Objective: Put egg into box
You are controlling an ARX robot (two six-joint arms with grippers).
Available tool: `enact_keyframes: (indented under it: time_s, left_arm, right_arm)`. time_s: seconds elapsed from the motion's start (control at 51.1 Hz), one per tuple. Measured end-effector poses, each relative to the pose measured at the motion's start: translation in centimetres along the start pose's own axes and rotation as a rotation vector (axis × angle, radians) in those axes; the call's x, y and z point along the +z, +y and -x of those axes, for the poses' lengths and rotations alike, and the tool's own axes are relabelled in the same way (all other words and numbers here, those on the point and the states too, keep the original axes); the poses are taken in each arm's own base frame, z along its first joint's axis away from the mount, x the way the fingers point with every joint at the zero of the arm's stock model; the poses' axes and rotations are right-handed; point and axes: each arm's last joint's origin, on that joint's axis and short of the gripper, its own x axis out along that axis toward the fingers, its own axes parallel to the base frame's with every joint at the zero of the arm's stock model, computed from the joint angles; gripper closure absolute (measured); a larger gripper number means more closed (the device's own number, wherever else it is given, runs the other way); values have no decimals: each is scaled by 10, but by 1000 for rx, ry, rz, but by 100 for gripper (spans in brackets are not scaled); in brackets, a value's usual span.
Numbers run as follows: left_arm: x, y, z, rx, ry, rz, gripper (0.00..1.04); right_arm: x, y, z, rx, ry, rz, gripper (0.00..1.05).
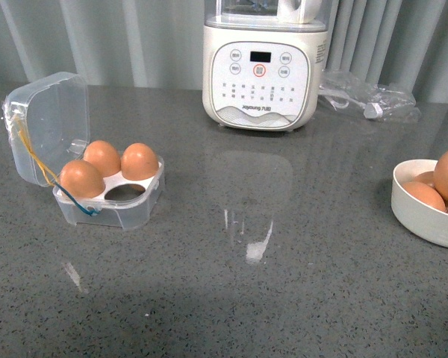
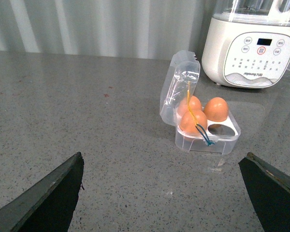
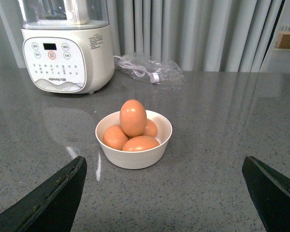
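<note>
The left pincer [image 2: 163,157] and right pincer [image 3: 164,158] show matte black, wedge-shaped fingers [image 2: 48,198] with scuffed grey edges.

eggs [image 1: 140,162] orange-brown | box [image 1: 45,119] clear (tray [image 1: 152,179] white) | table [image 1: 284,283] speckled grey

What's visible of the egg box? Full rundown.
Small clear plastic box, lid hinged open, standing roughly upright. Its white tray has four slots: three hold brown eggs, the front-right slot is empty. A yellow cord runs down the lid, a blue cord at the front. It sits on the grey table, left side.
</note>
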Motion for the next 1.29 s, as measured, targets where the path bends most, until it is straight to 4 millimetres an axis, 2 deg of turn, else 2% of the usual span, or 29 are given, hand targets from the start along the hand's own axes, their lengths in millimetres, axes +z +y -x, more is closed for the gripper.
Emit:
enact_keyframes:
  time_s: [0.059,0.176,0.274,0.372,0.588,0.862,1.097,1.293]
  left_arm:
    - [0,0,0,0,0,0,7]
    - [0,0,0,0,0,0,7]
    - [0,0,0,0,0,0,7]
    - [0,0,0,0,0,0,7]
    - [0,0,0,0,0,0,7]
    - [0,0,0,0,0,0,7]
    - [0,0,0,0,0,0,7]
    - [0,0,0,0,0,0,7]
  right_arm:
    - [0,0,0,0,0,0,7]
    - [-1,-2,0,-129,157,-48,7]
    - [2,-5,-3,-143,167,-69,7]
    - [27,-13,-11,-156,68,-74,7]
    - [62,-33,-51,-173,-16,-44,7]
    - [88,-43,-124,-121,62,-28,7]
    - [87,-30,-170,30,215,-3,7]
    - [75,-23,-184,149,313,40,7]
